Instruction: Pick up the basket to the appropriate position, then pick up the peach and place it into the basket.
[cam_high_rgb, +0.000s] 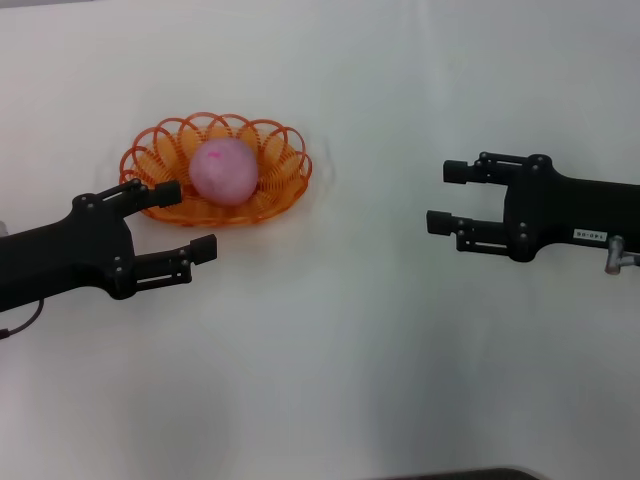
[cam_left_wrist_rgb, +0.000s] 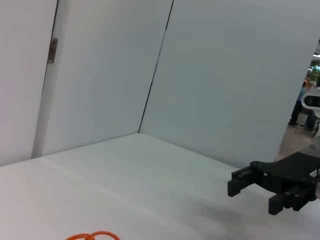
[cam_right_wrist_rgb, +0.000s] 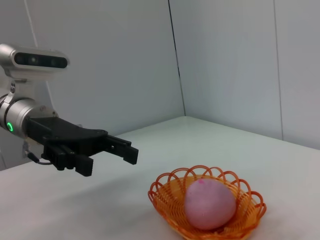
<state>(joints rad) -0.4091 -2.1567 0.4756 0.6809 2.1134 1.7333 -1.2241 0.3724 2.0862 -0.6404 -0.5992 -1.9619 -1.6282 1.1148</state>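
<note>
Peach (cam_high_rgb: 223, 171) sits inside the orange basket (cam_high_rgb: 280, 185), resting on its floor with the scalloped loops of the rim rising around it (the right wrist view shows the pink fruit (cam_right_wrist_rgb: 209, 204) standing a little higher than the basket's rim (cam_right_wrist_rgb: 165, 186)). Basket and fruit stand on the white table (cam_high_rgb: 330, 350), toward its far left part in the head view.

Left of the basket and slightly nearer the robot, the left gripper (cam_high_rgb: 185, 218) hangs with its fingers spread wide and nothing between them. Its upper finger overlaps the basket's near-left rim in the head view, though the right wrist view shows that gripper (cam_right_wrist_rgb: 111, 150) raised above the table and off to the side of the basket, not touching it.

Well to the right of the basket, across a stretch of bare table, the right gripper (cam_high_rgb: 447, 197) points back toward the basket, its two fingers also wide apart and holding nothing. It shows too in the left wrist view (cam_left_wrist_rgb: 252, 187).
</note>
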